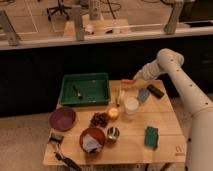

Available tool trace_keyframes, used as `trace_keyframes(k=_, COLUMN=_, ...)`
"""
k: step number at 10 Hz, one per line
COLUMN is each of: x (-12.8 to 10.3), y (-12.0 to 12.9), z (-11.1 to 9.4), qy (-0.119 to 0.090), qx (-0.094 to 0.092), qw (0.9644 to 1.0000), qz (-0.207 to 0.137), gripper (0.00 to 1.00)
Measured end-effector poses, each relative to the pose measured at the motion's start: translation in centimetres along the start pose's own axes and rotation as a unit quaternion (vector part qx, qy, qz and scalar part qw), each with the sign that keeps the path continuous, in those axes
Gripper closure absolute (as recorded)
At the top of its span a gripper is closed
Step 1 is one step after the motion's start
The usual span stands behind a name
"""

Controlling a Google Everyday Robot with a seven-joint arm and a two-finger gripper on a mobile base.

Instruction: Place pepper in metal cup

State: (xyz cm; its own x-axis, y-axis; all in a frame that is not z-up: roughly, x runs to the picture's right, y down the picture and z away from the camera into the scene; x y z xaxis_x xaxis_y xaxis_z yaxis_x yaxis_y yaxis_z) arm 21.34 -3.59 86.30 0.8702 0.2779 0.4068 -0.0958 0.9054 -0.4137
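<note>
gripper (pixel 135 80): over the table's far edge, fingers closed on pepper (pixel 127 81), held in the air
metal cup (pixel 113 133): near side, just right of bowl (pixel 92 140), well apart from pepper
table (pixel 167 125): wood, tray (pixel 85 90) far left
room: dark counter behind

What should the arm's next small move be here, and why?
Probably carry the pepper toward the metal cup. The gripper holds the pepper over the far edge of the table, and the metal cup stands far off near the front.
</note>
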Motion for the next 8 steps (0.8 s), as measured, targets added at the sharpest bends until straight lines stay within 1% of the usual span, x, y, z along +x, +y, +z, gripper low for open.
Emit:
trace_keyframes(k=1, x=0.3, y=1.3, z=-1.0, qy=-0.02, qx=0.0, qw=0.9997, qz=-0.013, gripper=0.87)
trace_keyframes(k=2, x=0.2, y=3.0, z=-2.6, qy=-0.052, qx=0.009, qw=0.9976, qz=-0.045, gripper=0.87)
trace_keyframes(k=3, x=0.3, y=4.2, z=-4.2, qy=-0.073, qx=0.019, qw=0.995, qz=-0.066, gripper=0.87)
trace_keyframes(k=5, x=-0.2, y=5.2, z=-5.4, qy=-0.094, qx=0.028, qw=0.991, qz=-0.091, gripper=0.87)
trace_keyframes(k=8, x=-0.5, y=5.2, z=-5.5, qy=-0.096, qx=0.029, qw=0.9905, qz=-0.094, gripper=0.87)
